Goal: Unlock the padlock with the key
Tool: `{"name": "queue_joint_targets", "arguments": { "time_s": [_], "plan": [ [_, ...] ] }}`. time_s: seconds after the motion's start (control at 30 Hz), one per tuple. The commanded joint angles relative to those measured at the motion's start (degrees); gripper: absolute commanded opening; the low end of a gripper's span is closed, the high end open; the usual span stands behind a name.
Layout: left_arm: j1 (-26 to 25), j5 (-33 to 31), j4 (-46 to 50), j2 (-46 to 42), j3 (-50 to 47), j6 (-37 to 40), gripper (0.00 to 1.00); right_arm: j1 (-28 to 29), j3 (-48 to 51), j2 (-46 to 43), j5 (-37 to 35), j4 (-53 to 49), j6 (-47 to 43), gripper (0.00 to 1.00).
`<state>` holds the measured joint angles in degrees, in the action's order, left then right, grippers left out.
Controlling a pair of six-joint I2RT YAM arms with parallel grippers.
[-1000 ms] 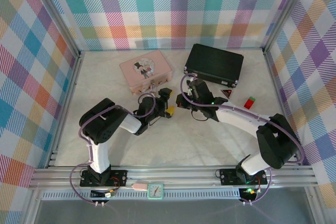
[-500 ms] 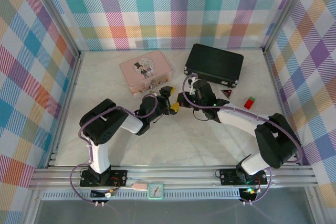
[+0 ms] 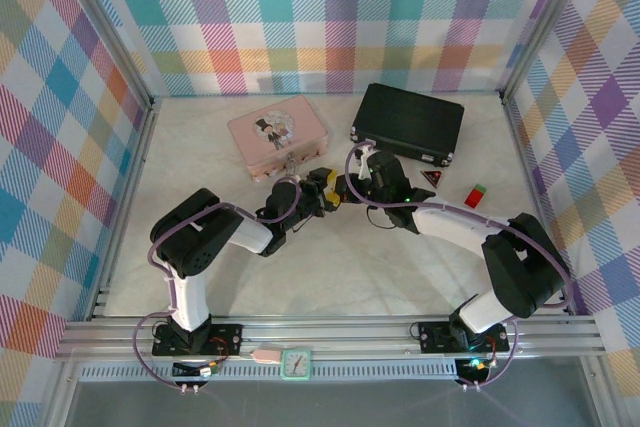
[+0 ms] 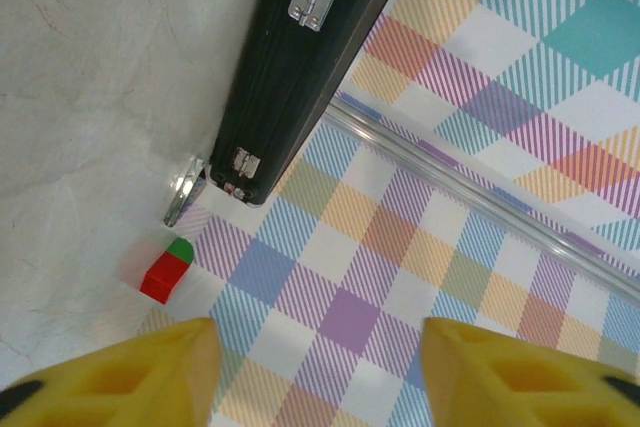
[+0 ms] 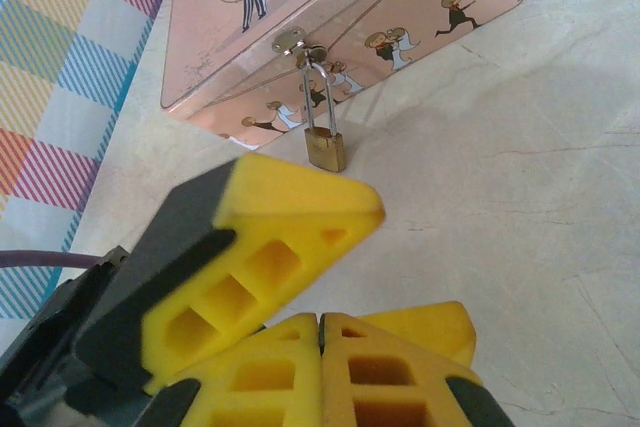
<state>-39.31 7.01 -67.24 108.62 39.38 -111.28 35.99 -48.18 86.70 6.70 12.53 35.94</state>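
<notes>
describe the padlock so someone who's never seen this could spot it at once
Find the pink cartoon-printed box at the back of the table, left of the black case. Hooked through the clasp on its front wall is the padlock: a tiny brass body on a thin silver U-shaped shackle, far smaller than either box.

The left fingers (image 3: 324,193) and the right fingers (image 3: 346,187) meet tip to tip over the middle of the table (image 3: 330,267), so close that they look to touch. The left pair stands about half open; the right pair is shut. Just beyond the left fingers lies a pink box (image 3: 278,133), with a tiny padlock (image 3: 291,164) at the edge that faces those fingers, near them. Behind the right fingers sits a black case (image 3: 408,122). Out to their right, well apart, lie a red triangle (image 3: 432,178) and a red and green block (image 3: 475,195).
</notes>
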Motion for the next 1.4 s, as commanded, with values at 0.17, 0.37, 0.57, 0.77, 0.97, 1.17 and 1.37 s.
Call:
{"name": "queue_joint_targets", "arguments": {
  "time_s": [0.17, 0.37, 0.57, 0.77, 0.97, 1.17, 1.37],
  "plan": [
    [-0.48, -0.07, -2.09, -0.38, 0.52, -2.18, 0.33, -0.53, 1.62, -2.2, 1.43, 1.57, -1.62, 0.0],
    [-0.5, -0.02, -2.1, -0.18, 0.52, -2.01, 0.28, -0.66, 2.37, -3.5, 1.63, 1.99, -1.56, 0.0],
    [-0.5, 0.18, -2.36, 0.34, 0.64, -2.01, 0.2, -0.83, 2.6, -3.84, 2.0, 1.95, -1.59, 0.0],
    [-0.5, 0.42, -2.23, 0.61, 0.66, -1.86, 0.12, -1.0, 3.02, -4.56, 1.65, 1.93, -1.53, 0.0],
    [-0.41, 0.45, -2.46, 0.54, 1.09, -0.33, 0.0, -1.34, 3.09, -5.75, 1.82, 1.4, -1.73, 0.0],
    [1.18, 1.74, 5.69, -4.84, 2.77, 14.65, 0.0, -4.28, 4.72, -8.51, 4.67, 0.11, 3.54, 0.46],
    [1.96, 2.07, 20.21, -12.81, 6.45, 36.43, 0.0, -8.43, 6.36, -11.19, 12.28, 1.46, 7.79, 0.51]
  ]
}}
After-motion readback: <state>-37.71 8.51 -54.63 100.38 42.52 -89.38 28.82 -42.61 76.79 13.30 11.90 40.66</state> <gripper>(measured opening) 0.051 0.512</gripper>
